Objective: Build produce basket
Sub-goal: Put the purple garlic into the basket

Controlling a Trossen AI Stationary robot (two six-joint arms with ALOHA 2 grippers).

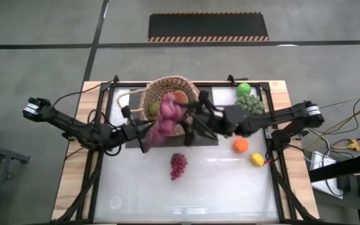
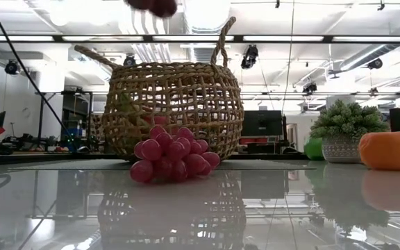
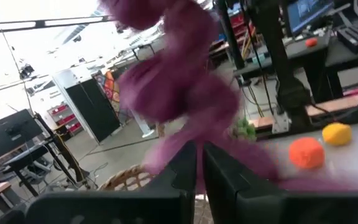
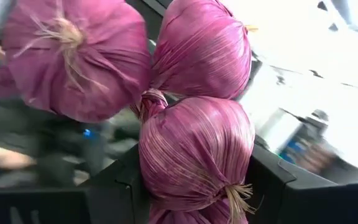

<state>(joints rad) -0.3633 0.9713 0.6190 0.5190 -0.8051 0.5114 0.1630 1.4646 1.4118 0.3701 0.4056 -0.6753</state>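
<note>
Lab or workshop (open ceiling): monitors point(image 2: 262, 123), equipment racks point(image 3: 89, 106), cabling.

one grape bunch point(image 1: 178, 165) (one basket point(image 1: 167, 92))

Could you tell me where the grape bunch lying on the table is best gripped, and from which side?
Grip the grape bunch across its wider end, coming straight down from above. It lies flat and alone on the table, tapering away from the basket, so the broad end probably gives the fingers most to close on.
</note>
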